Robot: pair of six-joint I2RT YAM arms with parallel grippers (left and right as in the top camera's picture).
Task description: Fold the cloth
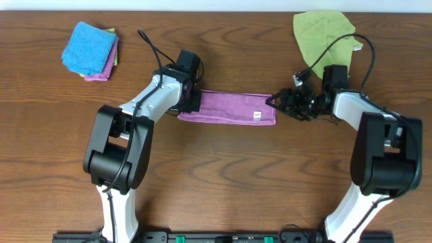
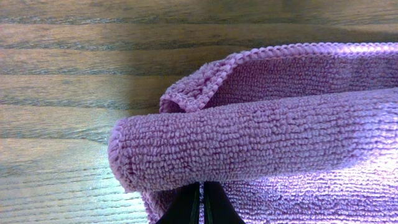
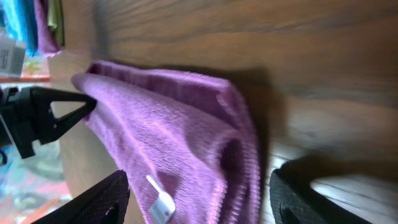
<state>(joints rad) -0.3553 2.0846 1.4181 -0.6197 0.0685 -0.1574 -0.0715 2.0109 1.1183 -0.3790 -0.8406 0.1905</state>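
One cloth [image 1: 226, 108], a purple strip, lies mid-worktop, a little toward the far edge. It is soft, light, limp terry (it will sag, not slide), best taken at its end corners. The left gripper [image 2: 202, 204] is pressed together, apparently pinching the cloth's left end; the right gripper [image 1: 277, 102] stands spread just beside the right end. The white tag [image 3: 163, 206] bears red print, unreadable
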